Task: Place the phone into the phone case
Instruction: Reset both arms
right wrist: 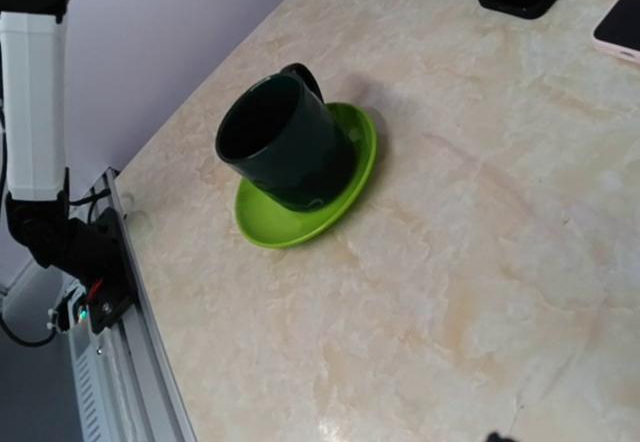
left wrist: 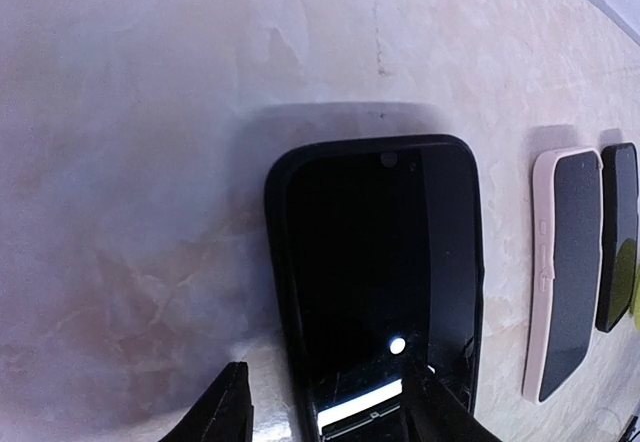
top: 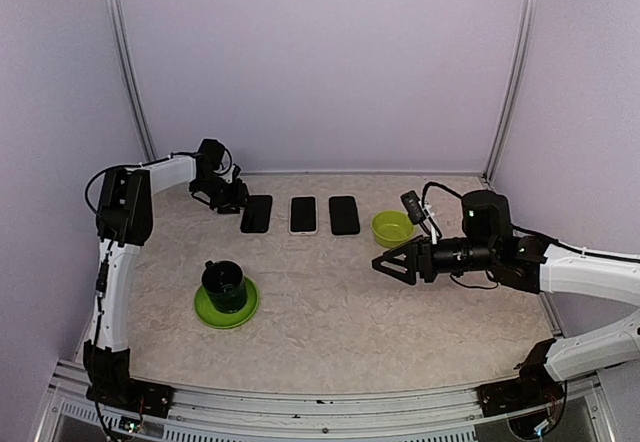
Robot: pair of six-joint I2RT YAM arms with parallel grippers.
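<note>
While my left gripper is hovering, fingers parted, over the black phone lying in its black case, my right gripper is hanging unclenched and empty near the green bowl.

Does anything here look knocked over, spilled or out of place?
Nothing stands out. The left phone, middle phone and right phone lie flat in a tidy row. The mug stands upright on its saucer, and the bowl sits right way up. No spill shows on the table.
</note>
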